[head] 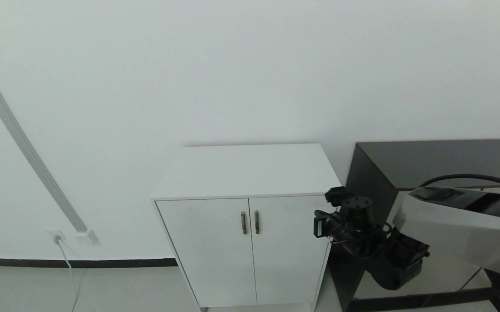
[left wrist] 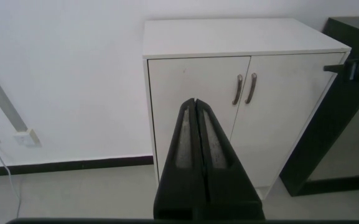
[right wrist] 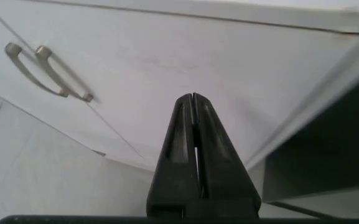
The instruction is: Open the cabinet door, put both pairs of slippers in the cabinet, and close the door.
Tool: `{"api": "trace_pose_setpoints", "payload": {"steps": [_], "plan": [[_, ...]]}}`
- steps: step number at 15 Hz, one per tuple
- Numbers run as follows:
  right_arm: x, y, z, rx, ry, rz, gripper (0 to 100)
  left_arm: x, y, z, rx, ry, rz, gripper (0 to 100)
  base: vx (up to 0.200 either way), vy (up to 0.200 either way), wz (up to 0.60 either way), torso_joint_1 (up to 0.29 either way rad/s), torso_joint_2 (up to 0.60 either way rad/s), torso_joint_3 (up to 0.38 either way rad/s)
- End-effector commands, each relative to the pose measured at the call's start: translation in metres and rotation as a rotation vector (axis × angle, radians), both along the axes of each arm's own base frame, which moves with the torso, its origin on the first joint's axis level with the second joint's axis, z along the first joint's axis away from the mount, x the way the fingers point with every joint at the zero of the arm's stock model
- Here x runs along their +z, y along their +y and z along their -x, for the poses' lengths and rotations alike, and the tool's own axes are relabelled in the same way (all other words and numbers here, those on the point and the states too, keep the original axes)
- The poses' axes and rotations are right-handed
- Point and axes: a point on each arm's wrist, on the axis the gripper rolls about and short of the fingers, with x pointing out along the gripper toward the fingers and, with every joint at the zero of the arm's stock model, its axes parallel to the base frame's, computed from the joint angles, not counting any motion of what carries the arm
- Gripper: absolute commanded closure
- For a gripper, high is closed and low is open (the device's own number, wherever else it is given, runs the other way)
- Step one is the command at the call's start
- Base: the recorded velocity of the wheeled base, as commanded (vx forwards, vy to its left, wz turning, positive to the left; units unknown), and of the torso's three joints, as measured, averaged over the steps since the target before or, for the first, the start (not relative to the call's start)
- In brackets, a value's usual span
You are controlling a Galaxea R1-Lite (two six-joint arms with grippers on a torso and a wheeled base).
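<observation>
A white cabinet [head: 245,171] stands against the wall with both doors closed. Two metal handles [head: 250,222] sit side by side at the middle seam. My right gripper [head: 321,226] is shut with nothing in it, close in front of the right door's outer edge [right wrist: 241,74]; the handles [right wrist: 45,71] lie off to its side. My left gripper [left wrist: 195,102] is shut and empty too. It is held some way back from the cabinet [left wrist: 241,37], pointing toward the left door. The right gripper [left wrist: 347,67] also shows by the cabinet's upper right corner.
A black glossy table [head: 427,158] stands directly to the right of the cabinet, close to my right arm. On the wall to the left there is a socket with a cable [head: 57,238] and a slanted grey conduit [head: 24,143]. Light floor lies in front.
</observation>
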Motion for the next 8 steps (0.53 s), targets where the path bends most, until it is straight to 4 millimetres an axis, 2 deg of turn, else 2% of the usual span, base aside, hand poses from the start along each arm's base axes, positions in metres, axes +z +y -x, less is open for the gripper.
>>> {"api": "trace_pose_setpoints", "payload": {"steps": [1,5,8], "plan": [[0.019,-0.037,0.023,-0.058,-0.012,-0.004,100,0.0,0.0,0.0,-0.001,0.001,0.0,100,0.0,0.0,0.0,0.0,0.0,0.0],[0.028,-0.074,0.048,-0.124,-0.024,0.004,100,0.0,0.0,0.0,-0.001,0.001,0.0,100,0.0,0.0,0.0,0.0,0.0,0.0],[0.033,-0.09,0.084,-0.134,-0.04,-0.003,100,0.0,0.0,0.0,-0.001,0.001,0.0,100,0.0,0.0,0.0,0.0,0.0,0.0]]}}
